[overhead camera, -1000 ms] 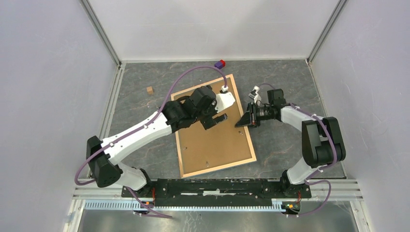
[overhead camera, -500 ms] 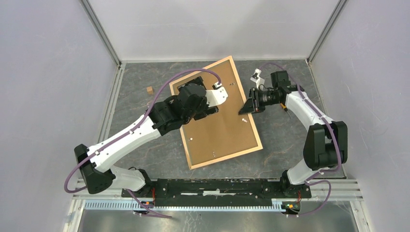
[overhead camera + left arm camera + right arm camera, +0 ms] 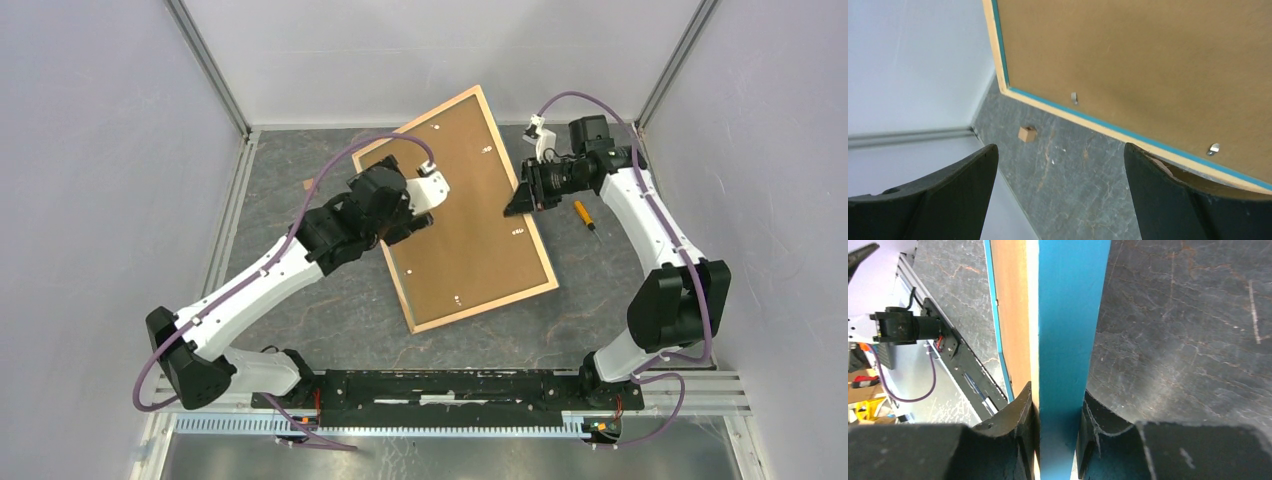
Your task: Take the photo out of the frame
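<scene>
The frame (image 3: 470, 210) shows its brown fibreboard back, light wood rim and small metal tabs. It is tilted, with its far end raised toward the back wall. My right gripper (image 3: 515, 205) is shut on its right edge; in the right wrist view the fingers (image 3: 1020, 412) pinch the blue border (image 3: 1068, 315) from both sides. My left gripper (image 3: 405, 228) is open and empty at the frame's left edge. In the left wrist view the gripper (image 3: 1060, 170) hangs over the floor, with the frame (image 3: 1148, 60) just beyond its right finger. The photo is hidden.
A small wooden cube (image 3: 310, 184) lies on the floor at the far left, also in the left wrist view (image 3: 1027, 133). An orange-handled screwdriver (image 3: 585, 216) lies right of the frame. White walls enclose the grey floor (image 3: 300, 300) on three sides.
My right gripper has risen and moved back and to the right with the frame's edge, tilting the frame up. My left gripper has come off the backing and moved to the frame's left edge.
</scene>
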Robot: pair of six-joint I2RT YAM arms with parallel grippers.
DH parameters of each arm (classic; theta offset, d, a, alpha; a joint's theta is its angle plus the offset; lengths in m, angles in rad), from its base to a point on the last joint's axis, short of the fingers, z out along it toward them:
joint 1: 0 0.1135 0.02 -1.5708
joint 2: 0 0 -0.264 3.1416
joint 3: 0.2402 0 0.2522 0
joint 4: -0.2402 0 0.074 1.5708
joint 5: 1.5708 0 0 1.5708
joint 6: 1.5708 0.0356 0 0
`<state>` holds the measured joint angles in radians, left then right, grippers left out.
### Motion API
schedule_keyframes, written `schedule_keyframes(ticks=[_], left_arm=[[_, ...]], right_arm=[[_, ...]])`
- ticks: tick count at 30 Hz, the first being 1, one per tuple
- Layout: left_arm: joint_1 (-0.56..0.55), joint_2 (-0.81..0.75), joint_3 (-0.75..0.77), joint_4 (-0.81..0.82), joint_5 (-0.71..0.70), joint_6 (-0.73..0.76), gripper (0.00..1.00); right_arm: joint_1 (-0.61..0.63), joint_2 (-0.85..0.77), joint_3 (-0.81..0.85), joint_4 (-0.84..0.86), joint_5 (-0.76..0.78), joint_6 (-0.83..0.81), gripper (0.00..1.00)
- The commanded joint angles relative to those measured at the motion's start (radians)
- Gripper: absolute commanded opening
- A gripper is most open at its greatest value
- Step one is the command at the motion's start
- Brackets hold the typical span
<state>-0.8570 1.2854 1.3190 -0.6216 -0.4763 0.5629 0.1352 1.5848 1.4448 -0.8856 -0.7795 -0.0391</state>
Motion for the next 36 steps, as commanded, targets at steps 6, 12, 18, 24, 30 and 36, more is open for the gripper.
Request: schedule_keyframes(ticks=[6,12,18,24,30,36], left_arm=[[0.204,-0.047,0.013,-0.082,0.219,-0.217,1.00],[0.286,-0.058,0.005,-0.101,0.297,-0.292,1.00],[0.392,-0.064,0.002,-0.114,0.379,-0.373,1.00],[0.527,-0.071,0.002,-0.114,0.484,-0.442,1.00],[0.632,-0.073,0.028,-0.120,0.568,-0.471,1.00],[0.760,-0.102,0.073,-0.121,0.638,-0.506,1.00]], right_arm=[[0.000,-0.055,0.195,0.045,0.214,-0.299,0.00],[0.005,-0.055,0.287,0.020,0.232,-0.331,0.00],[0.032,-0.059,0.382,-0.011,0.279,-0.391,0.00],[0.101,-0.079,0.426,-0.024,0.386,-0.465,0.00],[0.171,-0.093,0.473,-0.022,0.489,-0.506,0.00],[0.262,-0.114,0.473,0.000,0.598,-0.544,0.00]])
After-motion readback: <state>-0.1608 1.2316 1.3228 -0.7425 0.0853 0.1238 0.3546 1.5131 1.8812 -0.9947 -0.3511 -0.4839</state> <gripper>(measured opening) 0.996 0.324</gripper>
